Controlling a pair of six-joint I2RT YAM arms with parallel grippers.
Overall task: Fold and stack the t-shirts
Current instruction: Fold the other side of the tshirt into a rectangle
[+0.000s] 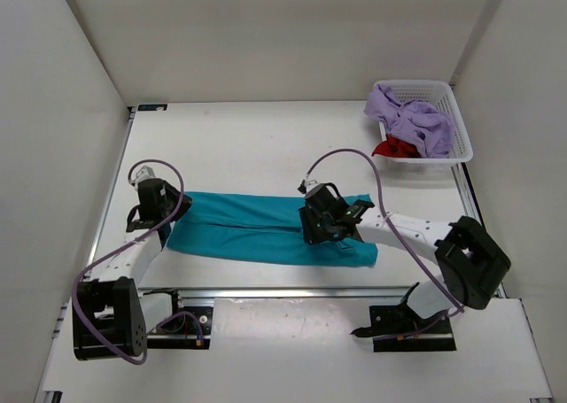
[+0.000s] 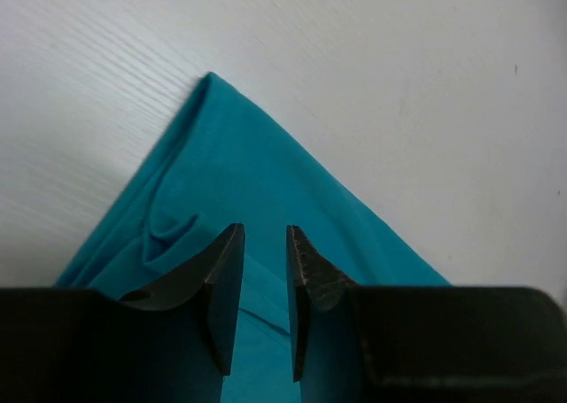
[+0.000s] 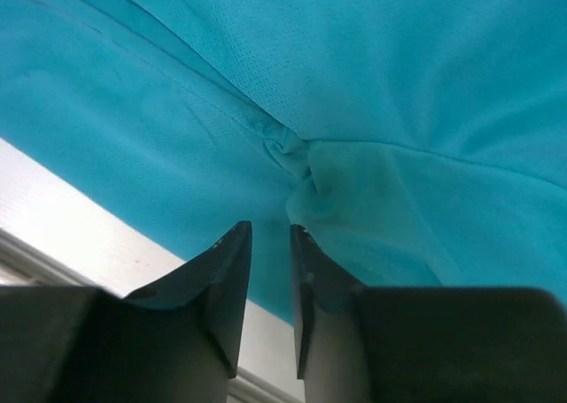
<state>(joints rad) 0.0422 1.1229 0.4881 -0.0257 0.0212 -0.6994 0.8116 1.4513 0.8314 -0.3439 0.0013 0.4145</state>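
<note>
White table bears the teal t-shirt; left hand and right hand, narrowly parted, over its ends.

Teal cloth t-shirt, left wrist view: its near part is hidden behind the black body of the left gripper.
Same shirt, right wrist view: it runs past the top, left and right edges, so its outline cannot be told; the right gripper covers its lower part.
Same shirt, top view: both arms cover parts of the strip.
Bright red t-shirt: mostly buried under the pale lavender t-shirt in the white plastic mesh basket.
Fingertip contact with cloth: cannot tell.
</note>
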